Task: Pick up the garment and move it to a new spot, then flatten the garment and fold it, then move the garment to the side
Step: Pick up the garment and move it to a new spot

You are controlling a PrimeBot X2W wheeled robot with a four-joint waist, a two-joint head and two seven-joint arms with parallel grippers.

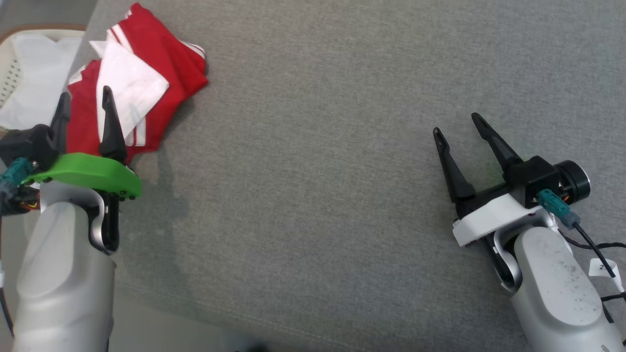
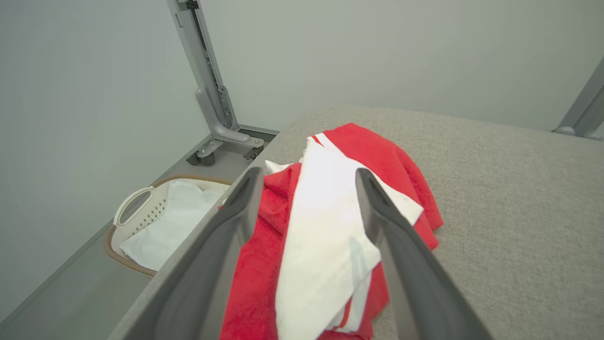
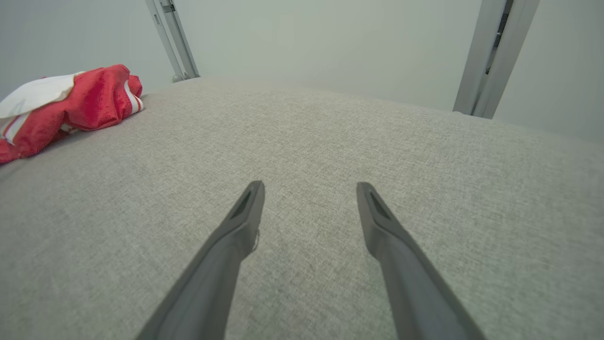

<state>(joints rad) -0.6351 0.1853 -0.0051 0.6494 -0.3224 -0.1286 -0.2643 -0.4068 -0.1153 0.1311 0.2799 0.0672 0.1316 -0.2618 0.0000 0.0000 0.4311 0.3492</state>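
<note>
Reaching for the garment (image 1: 161, 63) looks like your step in hand: it lies bunched at the far left corner of the grey padded table (image 1: 318, 171), red cloth with a white panel lying across the top. Your left gripper (image 1: 84, 93) hangs over its near part with fingers spread wide and nothing pinched; whether the tips touch the cloth cannot be told. Your right gripper (image 1: 456, 122), equally spread and empty, sits toward the table's right edge, well apart from the cloth. Bring the left fingers down around several layers, not only the loose white flap, which may peel away alone. Mind the left edge, where a basket (image 1: 10, 73) stands below, and lift until the cloth clears the table before carrying it toward the middle.
</note>
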